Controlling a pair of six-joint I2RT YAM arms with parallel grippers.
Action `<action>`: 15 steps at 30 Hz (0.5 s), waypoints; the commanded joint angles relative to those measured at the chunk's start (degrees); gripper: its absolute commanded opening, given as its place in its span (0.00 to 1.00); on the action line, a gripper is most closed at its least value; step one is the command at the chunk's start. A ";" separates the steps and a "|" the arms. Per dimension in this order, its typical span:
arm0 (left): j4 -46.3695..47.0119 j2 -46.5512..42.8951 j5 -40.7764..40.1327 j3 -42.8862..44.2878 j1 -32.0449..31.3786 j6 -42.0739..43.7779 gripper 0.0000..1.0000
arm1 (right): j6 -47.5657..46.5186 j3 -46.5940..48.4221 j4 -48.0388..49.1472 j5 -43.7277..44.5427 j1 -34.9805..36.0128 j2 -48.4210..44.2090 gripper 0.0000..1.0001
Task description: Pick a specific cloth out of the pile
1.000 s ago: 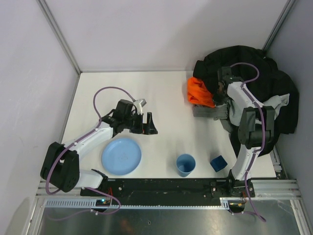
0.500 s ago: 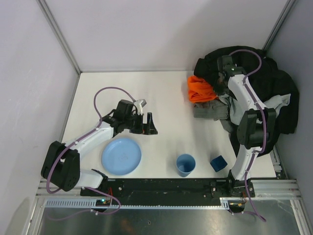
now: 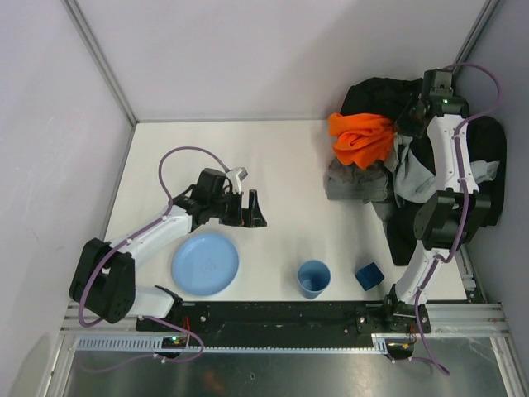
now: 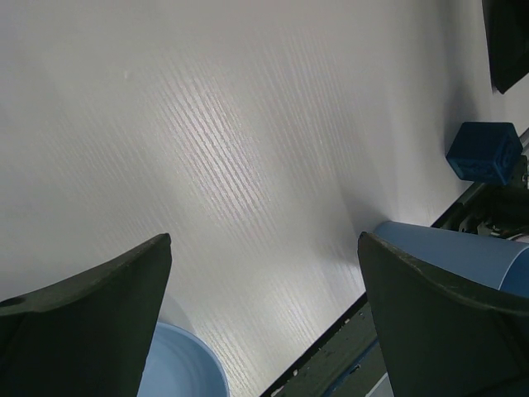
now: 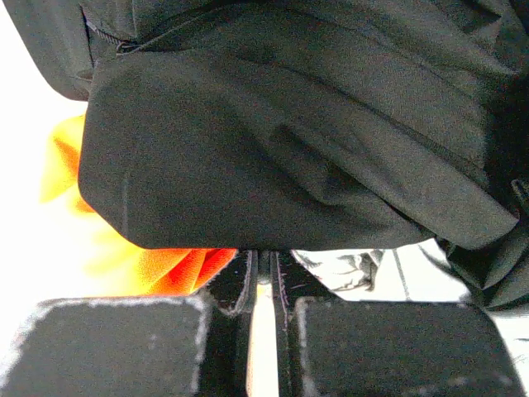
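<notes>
The pile (image 3: 463,157) fills the far right corner and is mostly a big black jacket (image 5: 281,124). My right gripper (image 3: 411,112) is raised over the pile's back, its jaws shut on a fold of that black jacket (image 5: 264,265). The bright orange cloth (image 3: 360,137) hangs lifted just left of the gripper and also shows as the orange cloth (image 5: 140,265) in the right wrist view. The mid-grey cloth (image 3: 357,184) lies on the table below the orange one, at the pile's left edge, untouched. My left gripper (image 3: 248,210) hovers open and empty over the table, far from the pile (image 4: 264,248).
A blue plate (image 3: 205,263) lies near the left arm and shows as the plate (image 4: 178,364) under the left finger. A blue cup (image 3: 314,278) and a small blue block (image 3: 369,275) stand near the front edge. Walls close in behind and to the right of the pile.
My right gripper has risen and moved back and to the right, dragging black jacket fabric. The orange cloth went up with it, uncovering more grey cloth. The left arm has not moved.
</notes>
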 commanded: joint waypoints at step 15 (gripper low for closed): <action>1.56 1.13 3.12 6.08 -0.78 -0.09 1.00 | -0.65 -3.10 11.71 0.21 -2.34 -0.94 0.00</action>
